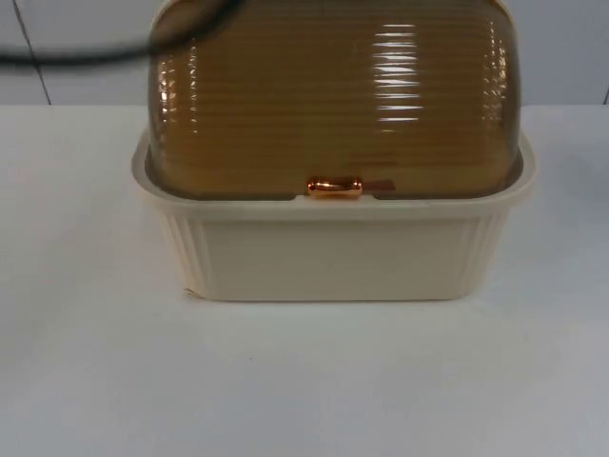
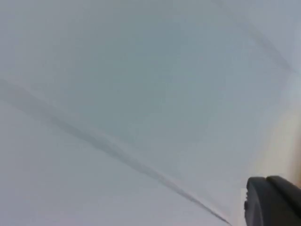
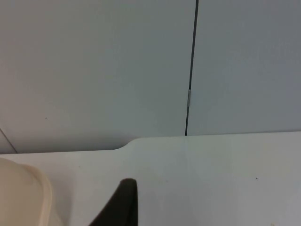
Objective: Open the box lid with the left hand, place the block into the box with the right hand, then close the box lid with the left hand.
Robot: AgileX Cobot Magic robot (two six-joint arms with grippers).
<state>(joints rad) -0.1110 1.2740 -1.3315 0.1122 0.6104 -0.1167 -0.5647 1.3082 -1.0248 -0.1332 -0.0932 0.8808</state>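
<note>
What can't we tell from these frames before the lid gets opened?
- Box contents: in the top view the ribbed amber lid is down on the cream box, too murky to see through.
- Block: cannot be located.
- Left gripper: two dark fingertips, shut together, cut off by the frame edge.
- Right gripper: one fingertip beside the box rim; fingers unreadable.
- Lid top: cut off by the top view's upper edge.

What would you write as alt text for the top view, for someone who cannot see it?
A cream box stands on a white table, its ribbed translucent brown lid shut, a small copper handle at the lid's front edge. A grey partition wall rises behind.
</note>
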